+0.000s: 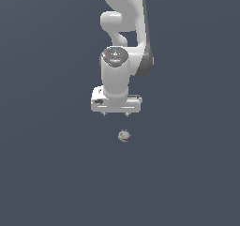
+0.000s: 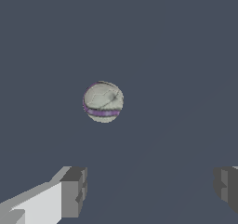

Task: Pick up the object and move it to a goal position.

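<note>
A small grey-white ball (image 1: pixel 124 136) banded in purple (image 2: pixel 103 102) is seen just below frame centre, under the gripper (image 1: pixel 116 113), whose fingers (image 2: pixel 74 190) are spread apart.

Flat, dim sim lighting, pretty low-res.
Soft and blocky throughout, no cast shadows, no glare, no edge distortion.

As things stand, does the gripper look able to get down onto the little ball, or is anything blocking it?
Probably yes. The gripper is open and apart from the ball, and nothing lies between them in either view. In the wrist view the ball sits beyond the fingertips, not between them, so the gripper would likely need to shift first.
</note>
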